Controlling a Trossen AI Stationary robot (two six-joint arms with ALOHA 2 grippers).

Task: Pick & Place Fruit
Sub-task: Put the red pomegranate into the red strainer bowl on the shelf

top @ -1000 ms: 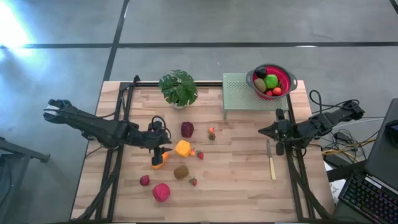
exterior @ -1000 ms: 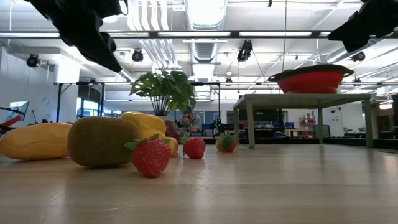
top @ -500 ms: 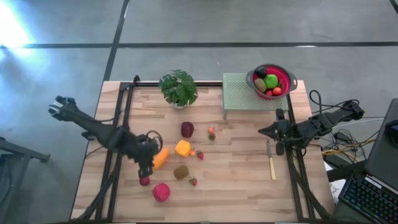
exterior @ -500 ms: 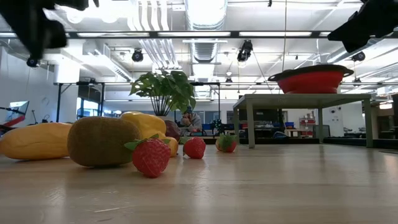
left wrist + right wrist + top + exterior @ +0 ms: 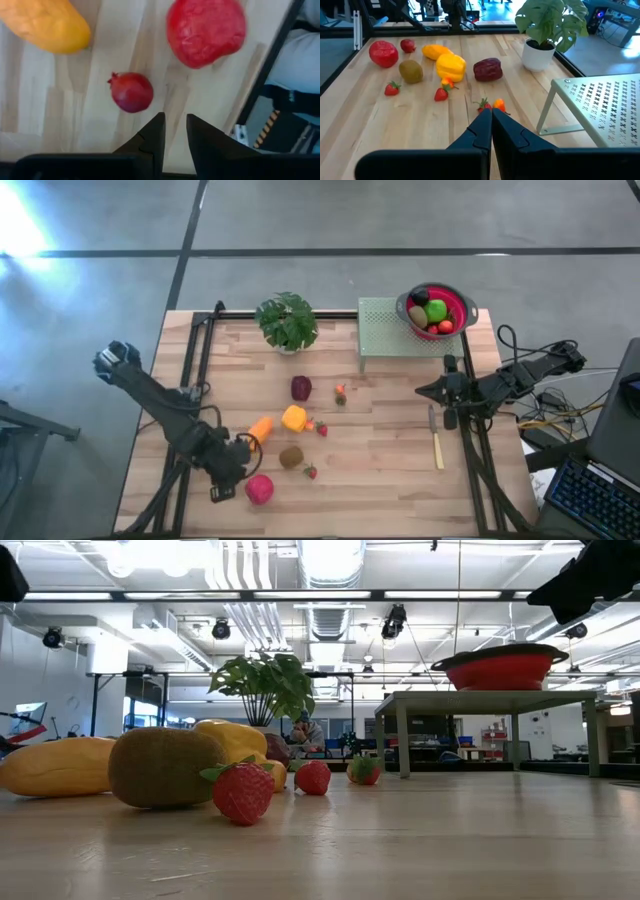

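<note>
Toy fruit lies scattered on the wooden table: a maroon one, a yellow one, an orange one, a brown one, a big red one and strawberries. My left gripper hangs over the near left of the table and points down. Its fingers stand a narrow gap apart with nothing between them. A small maroon fruit lies just ahead of them, beside the big red one. My right gripper waits shut at the table's right edge.
A red colander holding fruit stands on a green perforated stand at the far right. A potted plant is at the far middle. A knife lies near the right edge. Bare wood lies between the fruit and the knife.
My left gripper has swung from beside the orange fruit toward the table's near edge and a little left, tipping from a slant to pointing down. It now hangs over the small maroon fruit. The fruit lies where it was.
</note>
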